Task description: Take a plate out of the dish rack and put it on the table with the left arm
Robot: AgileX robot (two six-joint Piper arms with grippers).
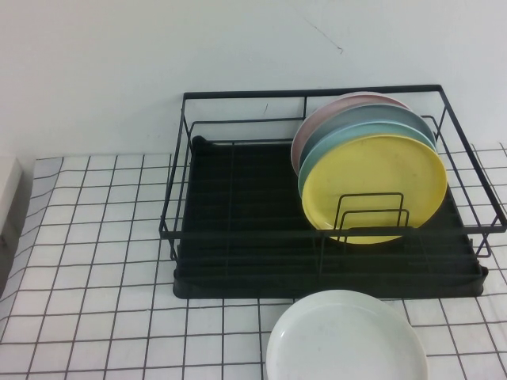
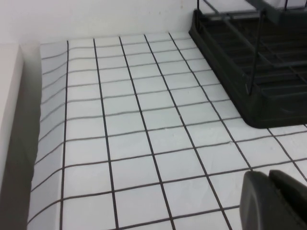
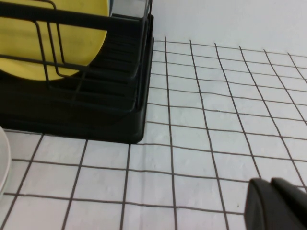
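Observation:
The off-white plate (image 1: 346, 336) lies flat on the gridded table (image 1: 95, 261), just in front of the black dish rack (image 1: 238, 261); its edge shows in the right wrist view (image 3: 2, 160). Neither arm shows in the high view. My left gripper (image 2: 268, 175) is shut and empty, low over bare cloth, left of the rack's corner (image 2: 254, 103). My right gripper (image 3: 271, 183) is shut and empty over cloth, right of the rack (image 3: 120, 110).
A yellow plate (image 1: 376, 186), a mint-green plate (image 1: 372, 127) and a pink plate (image 1: 333, 115) stand upright in the rack's right half; the yellow one also shows in the right wrist view (image 3: 53, 33). A white wall stands behind. A pale box (image 1: 6, 198) sits at the table's left edge.

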